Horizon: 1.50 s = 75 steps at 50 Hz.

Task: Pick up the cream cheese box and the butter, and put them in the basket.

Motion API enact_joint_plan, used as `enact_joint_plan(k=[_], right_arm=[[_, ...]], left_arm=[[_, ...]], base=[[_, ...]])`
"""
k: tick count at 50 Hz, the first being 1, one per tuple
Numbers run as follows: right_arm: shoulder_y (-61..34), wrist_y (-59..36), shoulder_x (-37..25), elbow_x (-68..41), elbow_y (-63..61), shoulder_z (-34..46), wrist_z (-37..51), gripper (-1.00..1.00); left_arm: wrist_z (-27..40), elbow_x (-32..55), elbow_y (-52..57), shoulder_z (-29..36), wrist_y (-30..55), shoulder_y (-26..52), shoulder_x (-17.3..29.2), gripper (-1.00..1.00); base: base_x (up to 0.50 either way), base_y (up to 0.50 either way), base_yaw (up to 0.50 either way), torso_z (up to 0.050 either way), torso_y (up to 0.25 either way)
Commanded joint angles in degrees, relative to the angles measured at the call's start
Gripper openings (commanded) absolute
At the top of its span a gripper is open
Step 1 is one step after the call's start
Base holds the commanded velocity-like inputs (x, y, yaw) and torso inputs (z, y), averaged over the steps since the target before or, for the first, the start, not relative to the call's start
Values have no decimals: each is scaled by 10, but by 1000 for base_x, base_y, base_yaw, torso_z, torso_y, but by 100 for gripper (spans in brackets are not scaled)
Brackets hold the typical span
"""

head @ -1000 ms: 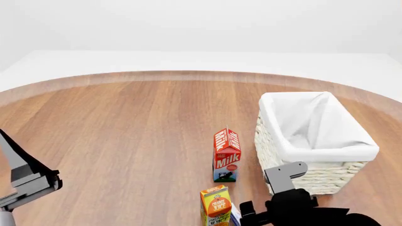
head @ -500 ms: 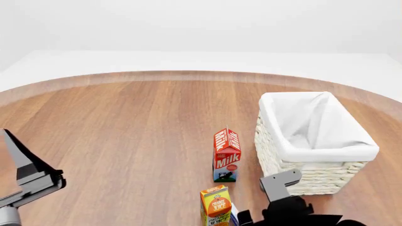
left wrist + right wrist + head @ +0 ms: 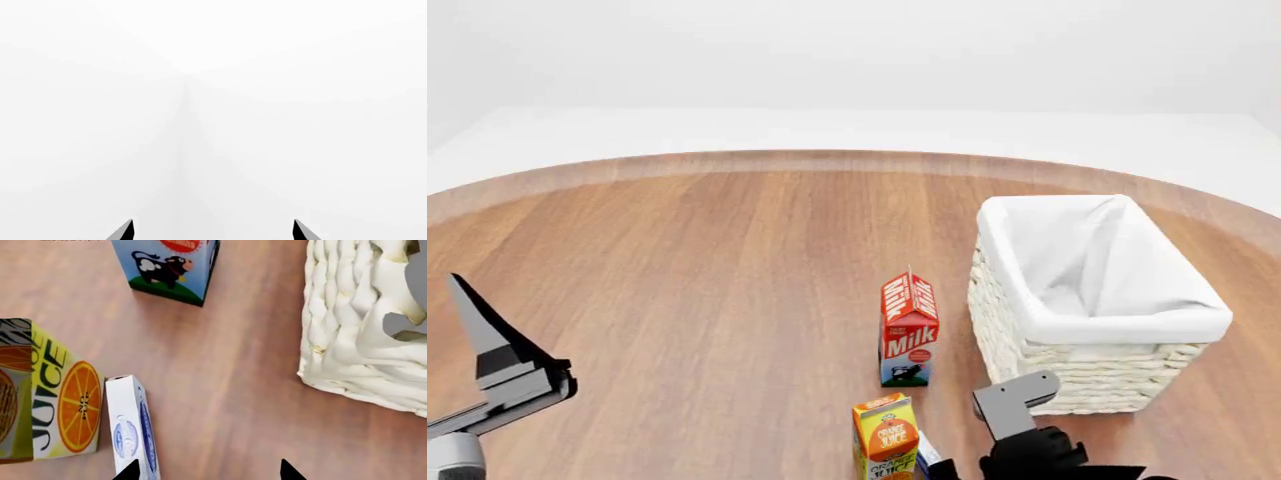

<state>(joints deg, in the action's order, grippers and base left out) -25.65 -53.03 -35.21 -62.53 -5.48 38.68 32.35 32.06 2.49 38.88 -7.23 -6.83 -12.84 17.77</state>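
Observation:
The cream cheese box [image 3: 129, 432], small, white and blue, stands on edge against the orange juice carton [image 3: 53, 400]. In the head view only a sliver of the box [image 3: 925, 460] shows beside the carton. My right gripper [image 3: 208, 473] hangs open just above the table, with one fingertip [image 3: 131, 471] at the box's end and nothing between the jaws. The white wicker basket [image 3: 1121, 326] stands to the right, and its woven wall [image 3: 353, 340] is close by. My left gripper [image 3: 212, 233] is open and faces blank white. The butter is out of view.
A red and blue milk carton [image 3: 908, 330] stands left of the basket, and its base [image 3: 170, 270] lies beyond the cream cheese box. The orange juice carton [image 3: 885, 438] is at the near edge. My left arm [image 3: 501, 375] hovers over the wooden table [image 3: 694, 280] at the far left.
My right arm has sunk lower and drawn back toward the near edge beside the juice carton. My left gripper has shifted slightly right and tilted upward.

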Motion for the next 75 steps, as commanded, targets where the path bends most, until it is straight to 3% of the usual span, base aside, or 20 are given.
enact_joint_plan(k=[1,75], right_arm=[[-5,-5,11,14,-19,-1,-18,100],[-1,42,38,114,35,97,-87,100]], left_arm=[[-10,-7,-8,-12,-6,0,-10,100],[0,-6,-17,5,-6,4,1,100]], base=[[0,0,0,0,0],[0,0,0,0,0]])
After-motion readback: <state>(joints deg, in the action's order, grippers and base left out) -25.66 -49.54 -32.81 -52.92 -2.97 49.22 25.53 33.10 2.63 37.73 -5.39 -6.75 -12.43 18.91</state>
